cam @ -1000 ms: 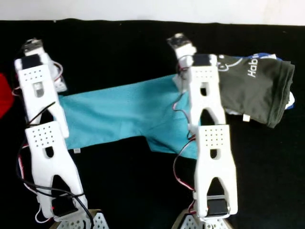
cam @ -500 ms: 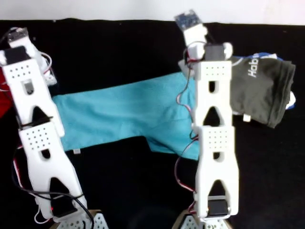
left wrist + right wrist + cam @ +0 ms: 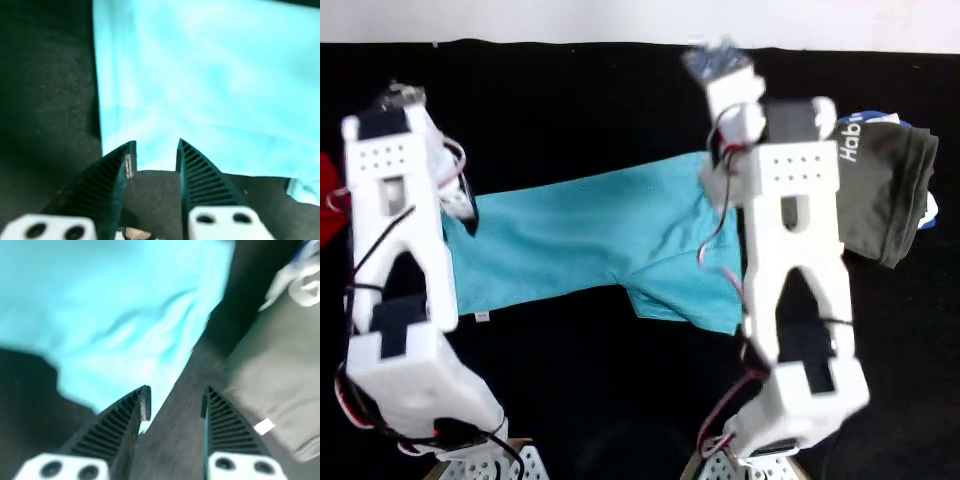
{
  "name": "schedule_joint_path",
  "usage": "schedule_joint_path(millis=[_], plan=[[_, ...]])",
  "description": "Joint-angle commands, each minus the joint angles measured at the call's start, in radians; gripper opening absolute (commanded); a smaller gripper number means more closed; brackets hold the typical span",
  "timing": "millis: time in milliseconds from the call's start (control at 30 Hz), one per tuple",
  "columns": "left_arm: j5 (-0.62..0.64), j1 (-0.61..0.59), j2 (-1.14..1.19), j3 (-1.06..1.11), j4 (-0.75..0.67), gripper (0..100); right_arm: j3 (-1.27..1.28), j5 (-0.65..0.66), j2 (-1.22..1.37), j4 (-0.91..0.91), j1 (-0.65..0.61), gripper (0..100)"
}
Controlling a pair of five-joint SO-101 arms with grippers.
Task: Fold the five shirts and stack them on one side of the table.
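Note:
A teal shirt (image 3: 580,240) lies spread across the middle of the black table, one sleeve pointing toward the front. My left gripper (image 3: 462,208) hangs at the shirt's left edge. In the left wrist view that gripper (image 3: 156,143) is open just above the teal shirt's (image 3: 200,75) hem, with nothing between its fingers. My right gripper (image 3: 718,172) is over the shirt's right end. It (image 3: 175,389) stands open above the gap between the teal shirt (image 3: 115,305) and a folded dark grey shirt (image 3: 270,370).
The folded dark grey shirt (image 3: 880,190) tops a small stack at the table's right side, with blue and white cloth showing beneath. A red cloth (image 3: 328,205) peeks in at the left edge. Bare black table (image 3: 570,400) lies in front.
The left gripper swung out to the left, then came back right onto the shirt's left edge. The right arm shifted right and drew back. The teal shirt stayed in place.

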Motion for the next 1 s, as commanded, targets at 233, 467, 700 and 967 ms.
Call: schedule_joint_path(millis=[233, 467, 700, 967], plan=[[0.003, 0.008, -0.096, 0.619, -0.528, 14, 0.806, -0.011, -0.211, -0.450, -0.225, 17.0], [0.006, 0.005, -0.122, 0.707, -0.647, 14, 1.043, -0.009, -0.211, -0.809, -0.226, 17.0], [0.072, -0.013, -0.119, 0.708, -0.649, 7, 1.056, 0.080, -0.214, -0.989, -0.153, 17.0], [0.072, -0.015, -0.119, 0.707, -0.649, 7, 1.027, 0.100, -0.223, -0.957, -0.077, 17.0]])
